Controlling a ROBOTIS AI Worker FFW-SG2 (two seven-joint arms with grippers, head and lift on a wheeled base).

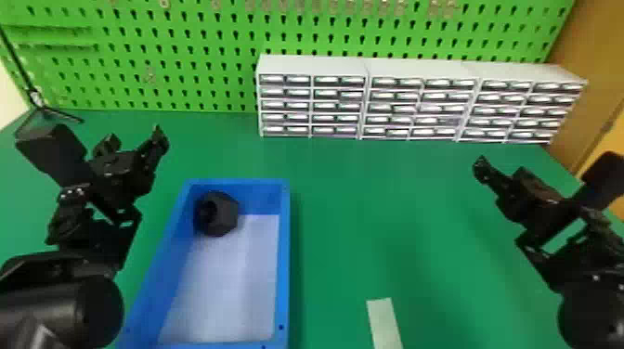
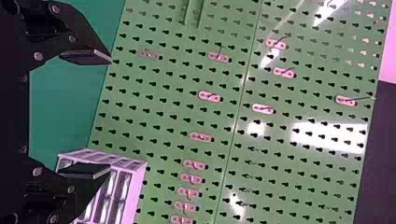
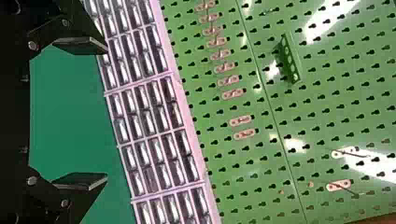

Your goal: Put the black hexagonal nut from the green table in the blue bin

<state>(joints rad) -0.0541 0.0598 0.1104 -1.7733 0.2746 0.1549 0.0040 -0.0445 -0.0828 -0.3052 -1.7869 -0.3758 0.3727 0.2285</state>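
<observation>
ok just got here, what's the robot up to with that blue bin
Nothing is being held right now. The black hexagonal nut lies inside the blue bin, in its far left corner, so the job of putting it there looks done. The left gripper is open and empty, up to the left of the bin, and the right gripper is open and empty too, off on the right side over the green table.
</observation>
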